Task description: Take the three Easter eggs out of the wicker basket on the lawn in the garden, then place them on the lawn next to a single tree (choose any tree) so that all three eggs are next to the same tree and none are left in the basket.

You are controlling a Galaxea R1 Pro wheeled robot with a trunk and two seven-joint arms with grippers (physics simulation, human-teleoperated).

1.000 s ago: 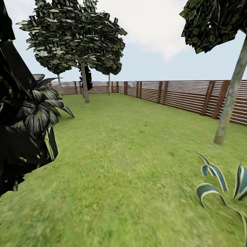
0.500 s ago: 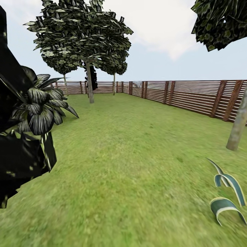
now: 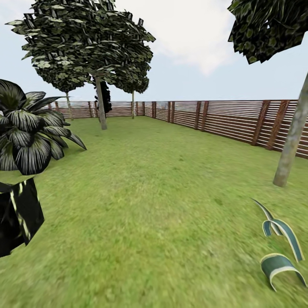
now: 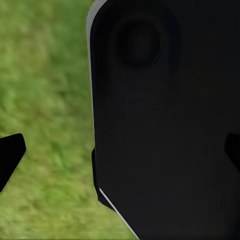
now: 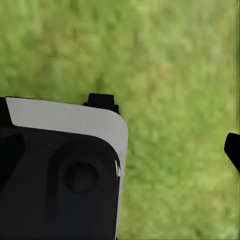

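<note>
The Easter eggs and the wicker basket are out of view. The lawn (image 3: pixel 162 205) spreads ahead as mottled green grass inside the garden's brown slatted fence (image 3: pixel 231 122). One tree with a pale trunk (image 3: pixel 293 137) stands close at the right. Another tree (image 3: pixel 101 107) with a rounded crown stands far back on the left. In the left wrist view my left gripper (image 4: pixel 122 152) is open over grass, its dark fingertips (image 4: pixel 11 155) at the picture's edges. My right gripper (image 5: pixel 120 150) is open over grass too, with both fingertips (image 5: pixel 233 150) visible. Neither holds anything.
A dark broad-leaved plant (image 3: pixel 30 132) and a black boxy shape (image 3: pixel 17 216) crowd the left. A striped-leaf plant (image 3: pixel 280 248) grows at the lower right. A black columnar tree (image 3: pixel 104 97) stands by the far fence. The robot's dark body panel (image 4: pixel 165 120) blocks much of each wrist view.
The whole head view has shifted, so the camera has moved. The big black foliage mass at the left has slid out of frame, and the broad-leaved plant now shows more fully.
</note>
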